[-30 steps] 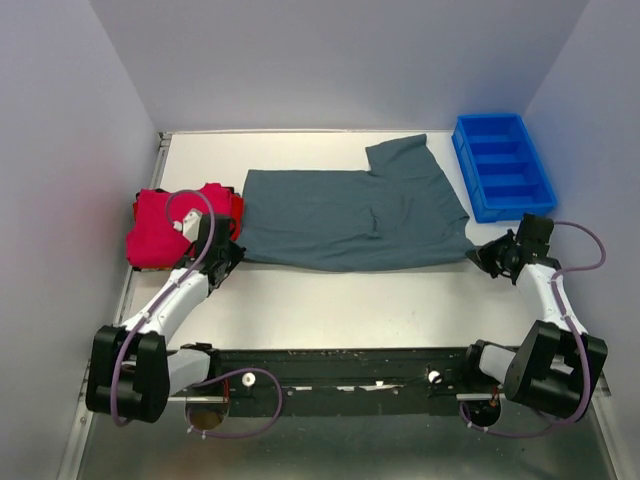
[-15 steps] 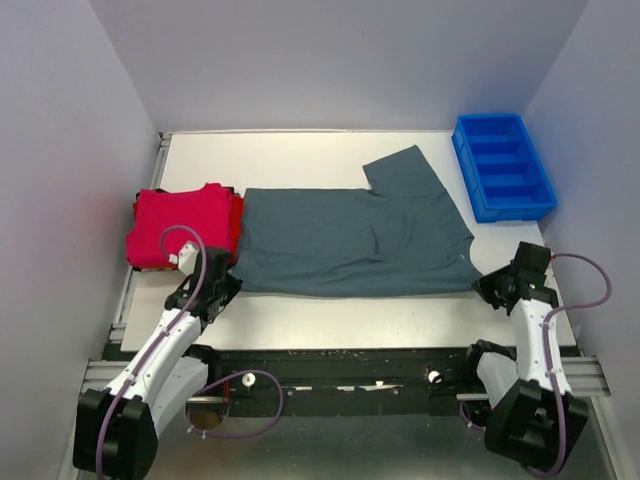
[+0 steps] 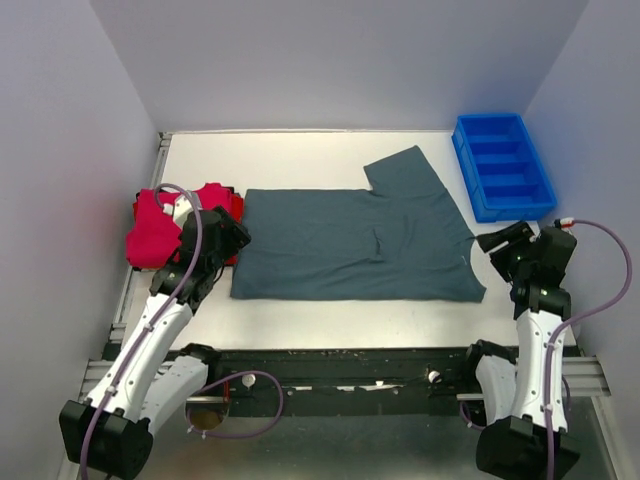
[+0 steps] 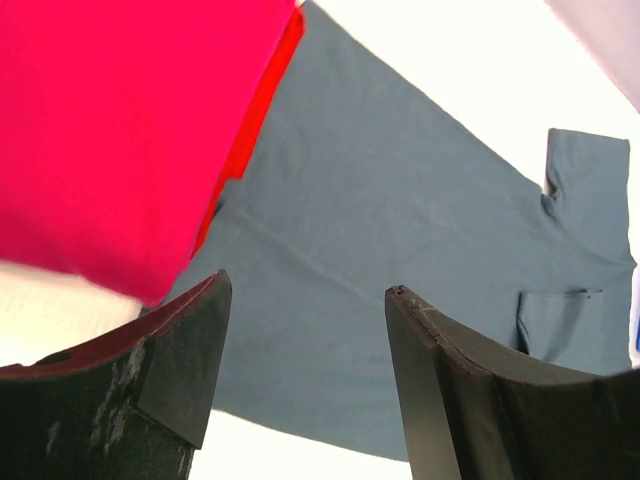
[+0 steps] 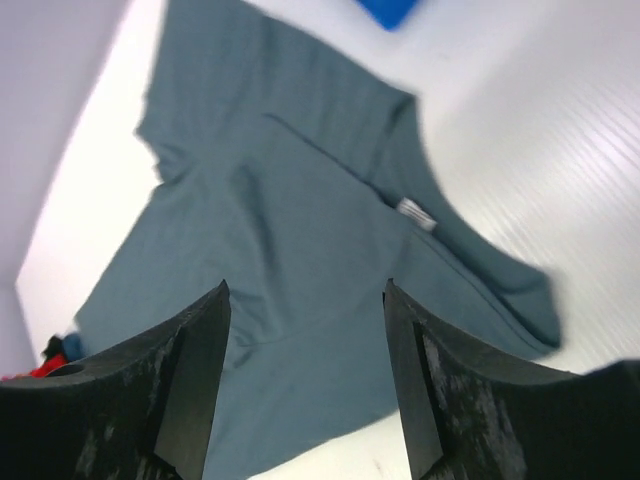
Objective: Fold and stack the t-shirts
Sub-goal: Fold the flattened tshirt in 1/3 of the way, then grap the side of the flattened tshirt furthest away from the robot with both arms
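Observation:
A dark grey-teal t-shirt (image 3: pixel 350 245) lies flat across the middle of the table, with one sleeve (image 3: pixel 405 170) sticking out toward the back. A stack of folded red t-shirts (image 3: pixel 150 238) sits at its left end. My left gripper (image 3: pixel 232 232) hovers open over the grey shirt's left edge, beside the red stack. The left wrist view shows grey cloth (image 4: pixel 400 220) and red cloth (image 4: pixel 110 130) under the empty left gripper (image 4: pixel 308 284). My right gripper (image 3: pixel 497 243) hangs open just off the shirt's right edge. In the right wrist view the right gripper (image 5: pixel 305 284) is empty above the shirt (image 5: pixel 300 200).
A blue plastic bin (image 3: pixel 505 160) with dividers stands at the back right, and its corner (image 5: pixel 390 10) shows in the right wrist view. Grey walls close in the table on three sides. The black base rail (image 3: pixel 340 370) runs along the near edge.
Both grippers went from shut on the grey shirt's near corners to open, letting it go. They lifted away, and the shirt now lies flat, drawn nearer the front edge.

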